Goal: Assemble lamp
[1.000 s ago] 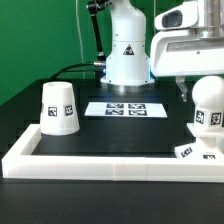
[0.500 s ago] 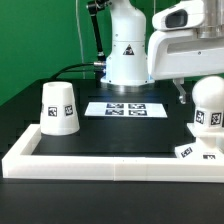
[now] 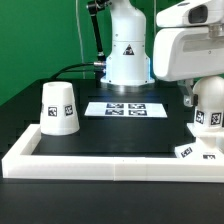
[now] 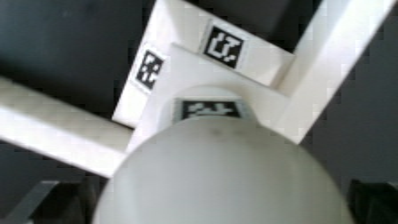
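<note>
Gripper hangs straight over the bulb, with the big white wrist housing covering the bulb's top in the exterior view. One dark finger shows beside the bulb on the exterior view's left; the other is hidden. In the wrist view the bulb fills the space between the two dark fingers, which sit one on each side, so the jaws are spread around it. Can't tell whether the pads press on it or just flank it.

The bulb is upright below the gripper and sits on the flat square base, with a tag facing the exterior camera. The wrist view shows the base beyond the bulb, with two of its tags visible, plus another tag on the bulb's lower end.

The white border rail runs close past the base, below and in front of the gripper. The wrist view shows the rail on both sides of the bulb.

The shade is well apart from the gripper, toward the exterior view's left. It stands narrow end up on the black table with a tag on its side. The marker board lies flat between the shade and the gripper, just in front of the robot's pedestal.
</note>
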